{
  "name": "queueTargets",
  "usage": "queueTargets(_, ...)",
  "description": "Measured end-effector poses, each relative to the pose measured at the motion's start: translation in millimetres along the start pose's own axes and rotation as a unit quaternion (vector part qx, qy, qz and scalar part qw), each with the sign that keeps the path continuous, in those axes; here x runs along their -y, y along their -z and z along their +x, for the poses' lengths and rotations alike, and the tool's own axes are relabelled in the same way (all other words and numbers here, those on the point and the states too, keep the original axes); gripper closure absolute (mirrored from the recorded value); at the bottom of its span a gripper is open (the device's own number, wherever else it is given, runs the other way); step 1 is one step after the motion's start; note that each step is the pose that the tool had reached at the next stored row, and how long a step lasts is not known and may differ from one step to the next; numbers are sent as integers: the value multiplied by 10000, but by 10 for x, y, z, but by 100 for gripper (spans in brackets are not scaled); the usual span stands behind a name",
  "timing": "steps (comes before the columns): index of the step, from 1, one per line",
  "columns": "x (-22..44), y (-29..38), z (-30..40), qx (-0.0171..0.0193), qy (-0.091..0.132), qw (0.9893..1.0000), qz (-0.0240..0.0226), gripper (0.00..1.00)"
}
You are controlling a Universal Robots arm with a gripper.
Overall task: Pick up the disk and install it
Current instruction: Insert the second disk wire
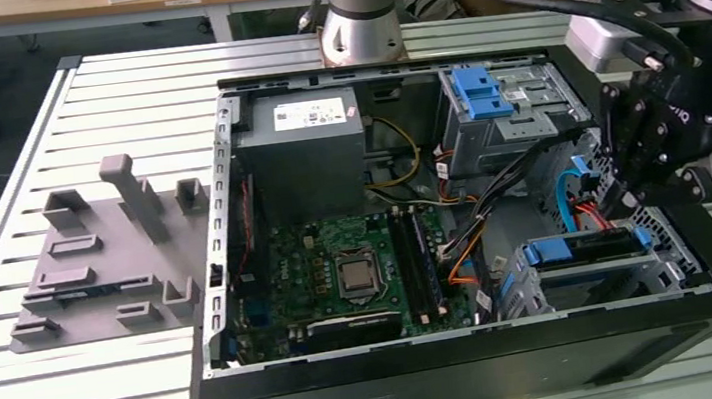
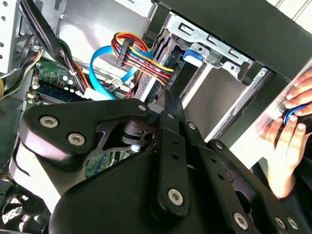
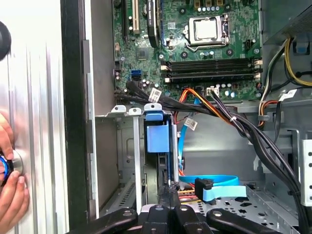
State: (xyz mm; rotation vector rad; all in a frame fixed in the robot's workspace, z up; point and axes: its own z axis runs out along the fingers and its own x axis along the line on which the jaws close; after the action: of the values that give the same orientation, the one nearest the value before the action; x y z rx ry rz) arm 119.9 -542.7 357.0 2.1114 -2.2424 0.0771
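The disk sits edge-on in the metal drive cage at the front corner of the case, on the exterior view's right. Its blue carrier end faces out, with the dark slab behind it. My gripper hangs just above that cage, and its black fingers are drawn together to a point at the disk's edge. I cannot tell whether they touch it. In the second wrist view the gripper points toward the cage, where the blue carrier shows.
The open computer case lies on a slatted table, motherboard exposed. Cable bundles and a blue data cable run beside the cage. A person's hand rests outside the case wall. The grey holder block stands on the exterior view's left.
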Motion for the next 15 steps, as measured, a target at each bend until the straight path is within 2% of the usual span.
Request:
queueTargets(6,-142,8,9,-1,0,10000,1,89)
queueTargets(9,-160,41,7,0,0,10000,1,89)
queueTargets(15,-177,165,-22,0,1,10000,1,89)
